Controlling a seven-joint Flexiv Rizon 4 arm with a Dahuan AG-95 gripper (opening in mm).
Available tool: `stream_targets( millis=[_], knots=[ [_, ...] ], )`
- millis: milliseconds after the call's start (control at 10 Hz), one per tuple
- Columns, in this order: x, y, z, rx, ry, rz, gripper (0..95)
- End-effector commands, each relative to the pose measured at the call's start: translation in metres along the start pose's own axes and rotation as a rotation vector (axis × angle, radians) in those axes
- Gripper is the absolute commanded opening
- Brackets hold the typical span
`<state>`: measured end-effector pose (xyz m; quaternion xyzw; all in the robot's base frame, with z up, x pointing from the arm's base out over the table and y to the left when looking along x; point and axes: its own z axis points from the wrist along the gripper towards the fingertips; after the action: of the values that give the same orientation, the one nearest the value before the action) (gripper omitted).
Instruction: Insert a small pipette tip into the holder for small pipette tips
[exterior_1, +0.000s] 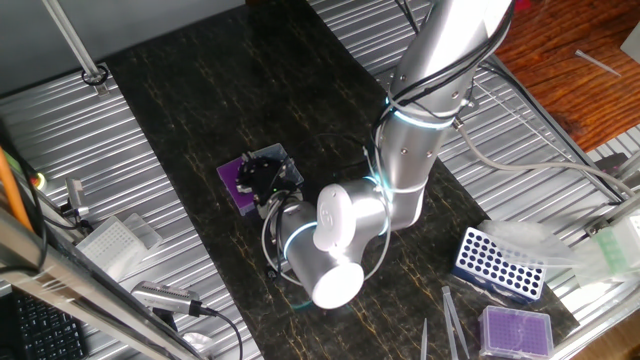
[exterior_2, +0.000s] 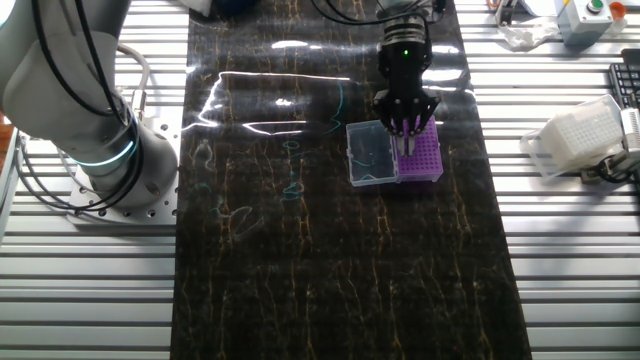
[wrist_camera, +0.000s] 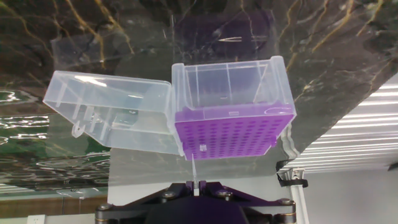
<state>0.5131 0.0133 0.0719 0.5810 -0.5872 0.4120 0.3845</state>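
Observation:
The holder for small pipette tips (wrist_camera: 233, 132) is a small square box with a vivid purple grid top and a clear lid (wrist_camera: 109, 112) hanging open at its side. It also shows in the other fixed view (exterior_2: 420, 155) and partly in the one fixed view (exterior_1: 240, 180). My gripper (wrist_camera: 196, 185) is shut on a small clear pipette tip (wrist_camera: 194, 169), held straight over the grid's near edge. The tip's point sits at or just above a hole in the purple grid; I cannot tell if it is inside. The gripper stands directly above the holder in the other fixed view (exterior_2: 405, 135).
A blue rack (exterior_1: 497, 265) with large round holes and a paler purple-topped box (exterior_1: 515, 328) lie at the right on the dark marbled board. Tweezers (exterior_1: 450, 320) lie beside them. White tip boxes sit at the table's edges (exterior_2: 580, 140).

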Motion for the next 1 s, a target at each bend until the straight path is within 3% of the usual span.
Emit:
stream_targets(
  millis=[100, 900, 1000],
  knots=[
    [-0.0022, 0.0000, -0.0008, -0.003, 0.002, -0.001, 0.0],
    [-0.0057, 0.0030, -0.0011, 0.004, 0.008, -0.013, 0.0],
    [-0.0057, 0.0030, -0.0011, 0.004, 0.010, -0.018, 19.0]
  ],
)
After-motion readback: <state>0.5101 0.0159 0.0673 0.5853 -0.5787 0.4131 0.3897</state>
